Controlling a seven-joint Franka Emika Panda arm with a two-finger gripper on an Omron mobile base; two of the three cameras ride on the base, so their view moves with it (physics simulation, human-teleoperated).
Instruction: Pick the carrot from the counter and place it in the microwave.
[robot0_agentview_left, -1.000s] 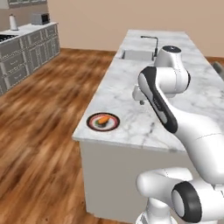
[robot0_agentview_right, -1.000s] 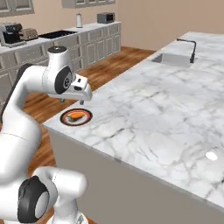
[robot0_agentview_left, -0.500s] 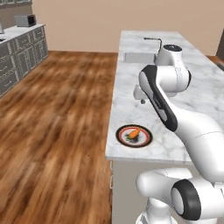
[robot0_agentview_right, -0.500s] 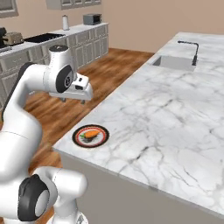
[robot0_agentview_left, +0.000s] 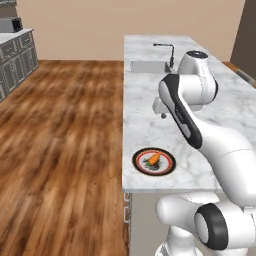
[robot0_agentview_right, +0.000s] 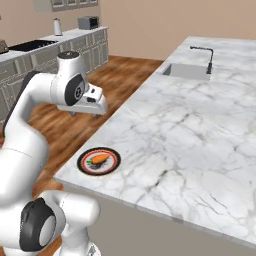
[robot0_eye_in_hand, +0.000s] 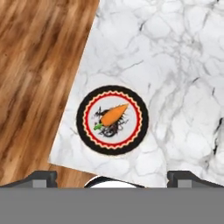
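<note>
Orange and tapered, with a tiny green top, the small carrot (robot0_agentview_left: 154, 159) (robot0_agentview_right: 98, 160) (robot0_eye_in_hand: 113, 115) lies on a round plate with a black rim, a red scalloped ring and a pale centre (robot0_agentview_left: 167, 165) (robot0_agentview_right: 113, 165) (robot0_eye_in_hand: 134, 137). The plate sits near the corner of the long white-grey veined marble table (robot0_agentview_left: 145, 105) (robot0_agentview_right: 200, 130) (robot0_eye_in_hand: 175, 65), close to both the near end and the edge that borders the brown wood floor (robot0_agentview_left: 60, 150) (robot0_agentview_right: 65, 125) (robot0_eye_in_hand: 35, 65). In the hand view the carrot lies aslant on the plate, its green end toward the lower left and its point toward the upper right.

The white arm's pincer (robot0_agentview_left: 160, 107) (robot0_agentview_right: 90, 107) hangs in the air above the table edge, well apart from the plate and higher than it — nothing is between its fingers. The jaws stand wide open: in the base views the tips are too small to make out, but in the hand view two dark finger tips (robot0_eye_in_hand: 41, 178) show at the bottom, set at the far left and far right.

Farther along the table lie a sunken sink (robot0_agentview_left: 147, 66) (robot0_agentview_right: 187, 71) and a dark bent faucet (robot0_agentview_left: 167, 52) (robot0_agentview_right: 205, 55). Grey cabinets (robot0_agentview_left: 15, 60) (robot0_agentview_right: 50, 60) stand across the floor along the far wall.
</note>
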